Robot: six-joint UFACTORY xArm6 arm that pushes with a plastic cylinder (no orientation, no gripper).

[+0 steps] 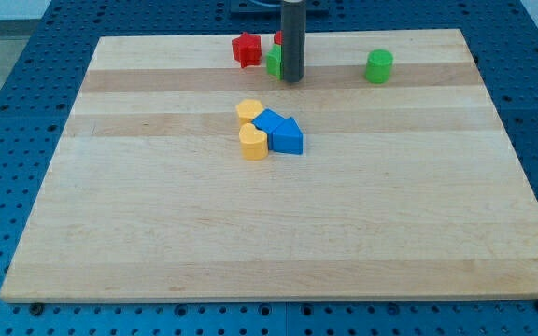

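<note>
Tip [292, 79] down near the board's [157, 243] top edge, touching the right side of a green block [274, 62] half hidden by the rod, with a red block [278, 38] just behind and a red star [246, 49] left. No jaws on this rod. Green cylinder [378, 66] well apart toward the top right corner; yellow [249, 111] [253, 142] and blue [268, 121] [288, 137] blocks clustered near the centre
</note>
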